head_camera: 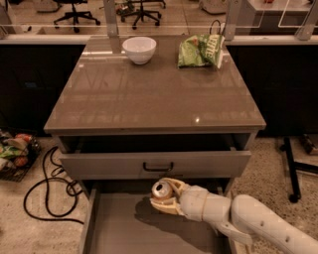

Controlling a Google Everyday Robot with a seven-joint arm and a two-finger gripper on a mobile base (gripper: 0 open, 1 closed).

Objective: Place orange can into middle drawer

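The gripper (160, 197) is hanging below the middle of the worktop's (149, 94) near edge, inside the open middle drawer (117, 230). Its two pale fingers (177, 185) are closing around the can (161, 189), one above and one beneath, so the jaws are gripping the can and not standing free. The can is leaning, with its silver top facing up and toward the camera. It is sitting over the back part of the drawer floor, just in front of the upper drawer (104, 164). A dark shadow is lying on the floor under it. Whether the can is touching the floor cannot be told.

The white arm (258, 221) is reaching in from under the near right corner of the worktop, crossing the drawer's right side.

The upper drawer, just under the near edge, is standing partly pulled out, and its black handle (158, 166) is showing just above the can.

On the worktop a white bowl (139, 49) is sitting near the far edge, left of its middle. A green bag (201, 49) is lying toward the far right corner, well apart from the bowl.

On the ground beyond the left edge a black cable (44, 191) is curling in loops, and a basket (15, 156) of mixed items is standing beside it. Beyond the right edge a black stand (290, 168) is resting on the speckled ground. Behind the far edge, chair bases (144, 10) are showing.
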